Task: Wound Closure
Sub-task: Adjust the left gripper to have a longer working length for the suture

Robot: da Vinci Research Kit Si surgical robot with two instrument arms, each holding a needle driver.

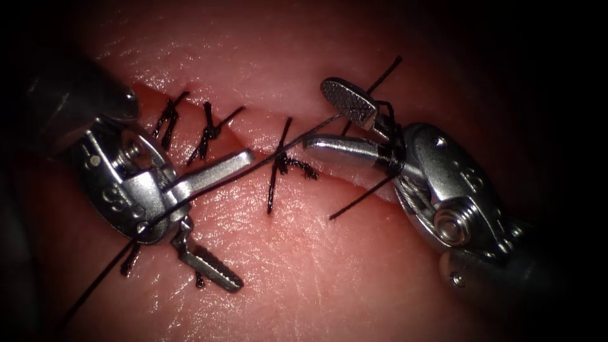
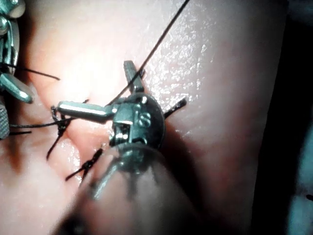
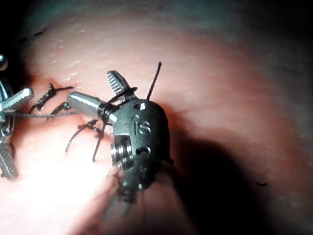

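Our right tool (image 1: pixel 329 120) gapes, thread (image 1: pixel 253 172) looped round its jaws; left tool (image 1: pixel 231 218), at eight o'clock, gapes empty; strand runs between.

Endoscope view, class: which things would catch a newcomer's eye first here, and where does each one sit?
Two shiny metal tools face each other over the cut in the tissue: the left tool and the right tool, both with jaws wide open. Dark thread runs between them and is wrapped round the right tool's jaws near their hinge. Three knotted black stitches cross the cut between the tools.
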